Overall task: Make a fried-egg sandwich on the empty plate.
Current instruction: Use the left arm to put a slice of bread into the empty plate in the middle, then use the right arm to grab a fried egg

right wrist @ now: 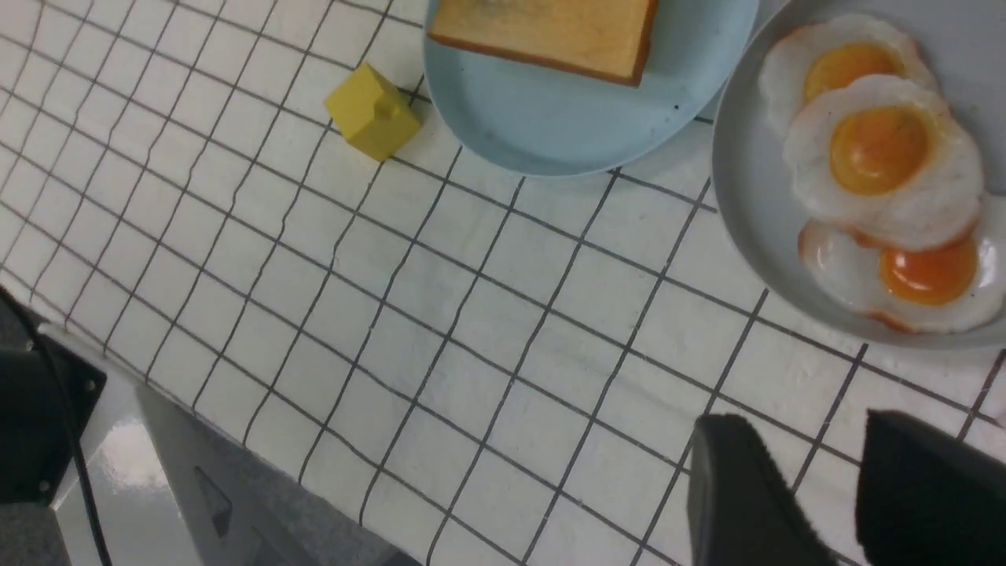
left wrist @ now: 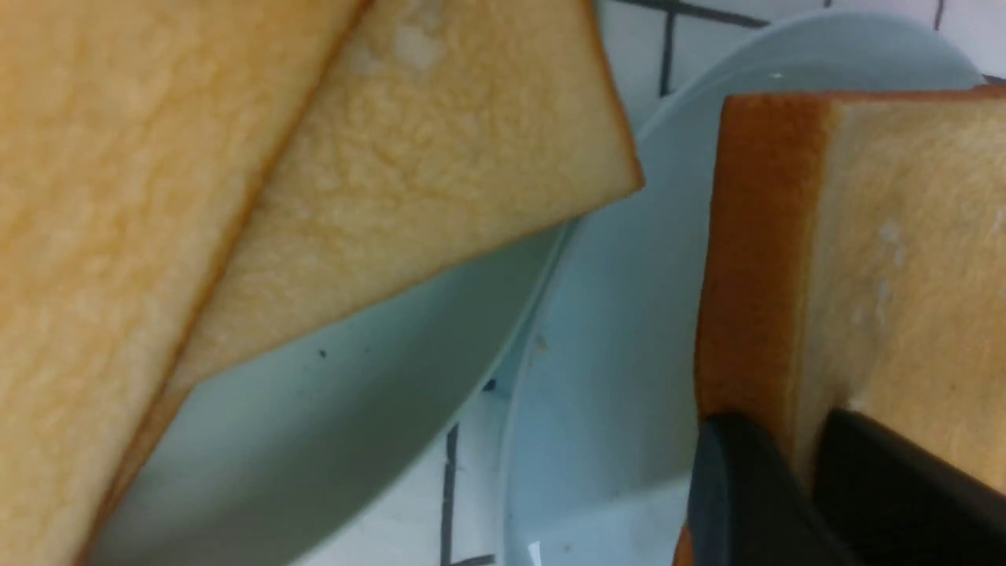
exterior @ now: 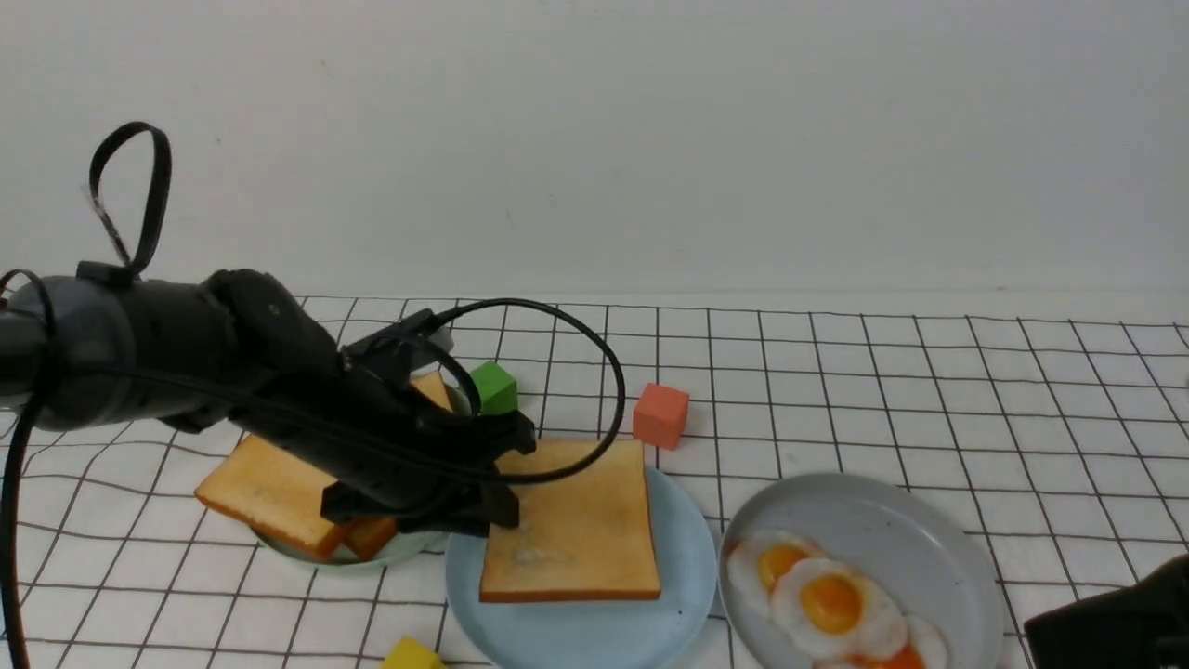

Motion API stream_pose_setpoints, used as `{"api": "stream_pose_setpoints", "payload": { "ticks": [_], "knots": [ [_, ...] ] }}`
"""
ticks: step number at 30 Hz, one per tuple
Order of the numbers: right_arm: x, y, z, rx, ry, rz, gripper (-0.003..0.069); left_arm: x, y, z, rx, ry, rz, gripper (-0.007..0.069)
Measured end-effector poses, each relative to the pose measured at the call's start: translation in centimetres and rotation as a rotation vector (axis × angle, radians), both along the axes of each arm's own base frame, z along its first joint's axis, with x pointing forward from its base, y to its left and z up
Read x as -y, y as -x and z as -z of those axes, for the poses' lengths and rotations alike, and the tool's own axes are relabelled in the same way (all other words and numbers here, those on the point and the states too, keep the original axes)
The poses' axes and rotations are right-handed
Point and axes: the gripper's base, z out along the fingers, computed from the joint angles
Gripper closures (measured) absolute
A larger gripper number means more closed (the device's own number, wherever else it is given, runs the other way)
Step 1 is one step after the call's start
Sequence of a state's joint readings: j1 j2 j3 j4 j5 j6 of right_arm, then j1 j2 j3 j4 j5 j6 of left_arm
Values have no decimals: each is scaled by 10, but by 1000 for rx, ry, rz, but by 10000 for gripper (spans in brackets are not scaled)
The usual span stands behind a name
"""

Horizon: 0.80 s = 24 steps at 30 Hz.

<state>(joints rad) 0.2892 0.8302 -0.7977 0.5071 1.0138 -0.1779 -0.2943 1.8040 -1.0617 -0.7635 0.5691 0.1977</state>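
Front view: left hand (exterior: 509, 478) clamps toast (exterior: 581, 539) edge, on blue plate (exterior: 594, 636)

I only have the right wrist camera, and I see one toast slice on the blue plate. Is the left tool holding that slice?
Observer: Yes. The left wrist view shows the left tool closed on one edge of the toast slice, over the blue plate.
Operator: Is there more toast anywhere?
Observer: Yes, two more slices lie overlapping on a pale green plate, on the robot's left of the blue plate.
Operator: Any blocks besides the yellow one?
Observer: A green block and an orange block sit on the table behind the plates.
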Motion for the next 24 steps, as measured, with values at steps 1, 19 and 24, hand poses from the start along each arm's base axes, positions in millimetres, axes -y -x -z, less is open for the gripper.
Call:
{"api": "stream_pose_setpoints", "payload": {
  "ticks": [1,19,24],
  "knots": [
    [0,-1,0,-2,7,7,393,-1,0,-2,2,-3,4,396],
    [-13,-101,46,40,334,-211,308,-4,110,-172,302,-65,464,174],
    [-20,-130,69,19,378,-270,345,4,175,-158,314,-38,646,445]
  ]
}}
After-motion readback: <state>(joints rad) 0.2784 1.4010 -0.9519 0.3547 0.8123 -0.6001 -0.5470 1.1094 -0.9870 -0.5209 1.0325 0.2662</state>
